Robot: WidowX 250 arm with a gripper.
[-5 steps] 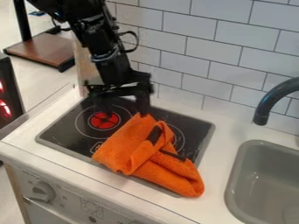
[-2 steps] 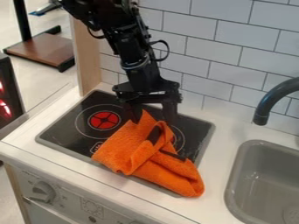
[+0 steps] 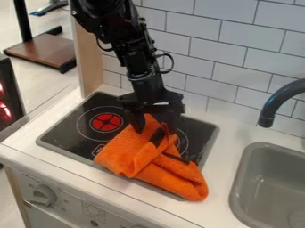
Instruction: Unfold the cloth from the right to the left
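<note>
Overall, a wall of pale tiles stands behind a white counter. The black arm comes in from the top edge, left of centre, and slants down over the work. At the right edge, a grey sink is set into the counter; left of it, also set in, is a black stove. The orange cloth lies folded and bunched over the front and right part of the stove, its near right end extending past the stove's rim onto the counter. Two dark strips show among its folds. A dark, curved tap projects over the sink from the right edge. The gripper points downward at the cloth's far end, its jaws apart, one on either side of the raised corner. Left of the cloth is a round red burner mark; a grey knob is on the front panel below the counter.
</note>
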